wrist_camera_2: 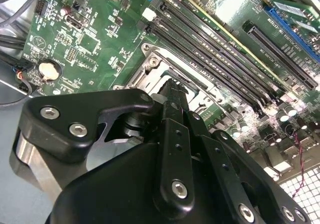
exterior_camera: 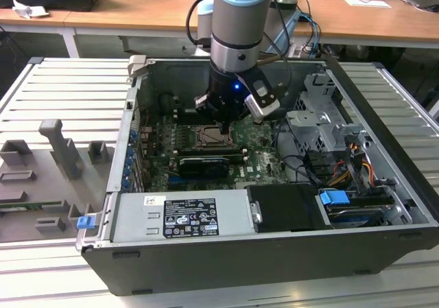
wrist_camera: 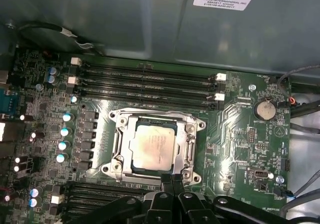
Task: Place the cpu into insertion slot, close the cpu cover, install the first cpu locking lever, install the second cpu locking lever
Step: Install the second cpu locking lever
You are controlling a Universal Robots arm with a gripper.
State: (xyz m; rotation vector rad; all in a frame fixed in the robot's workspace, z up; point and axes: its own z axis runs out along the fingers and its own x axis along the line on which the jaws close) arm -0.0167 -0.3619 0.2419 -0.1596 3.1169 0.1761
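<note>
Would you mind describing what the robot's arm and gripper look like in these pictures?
In the exterior view the arm is a thick silver-grey cylinder with a pale blue band and a black wrist section showing a small blue light. A silver camera block sits on its side. In the second wrist view the gripper is matte black, with jointed linkage bars fastened by silver screws. Dark cables trail behind the arm.

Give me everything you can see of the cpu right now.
In the first wrist view the cpu is a flat square chip with a pale, silvery-beige metal top. It lies level in the slot, framed by the silver cover. The end effector sits at its near edge; contact can't be judged.
</note>
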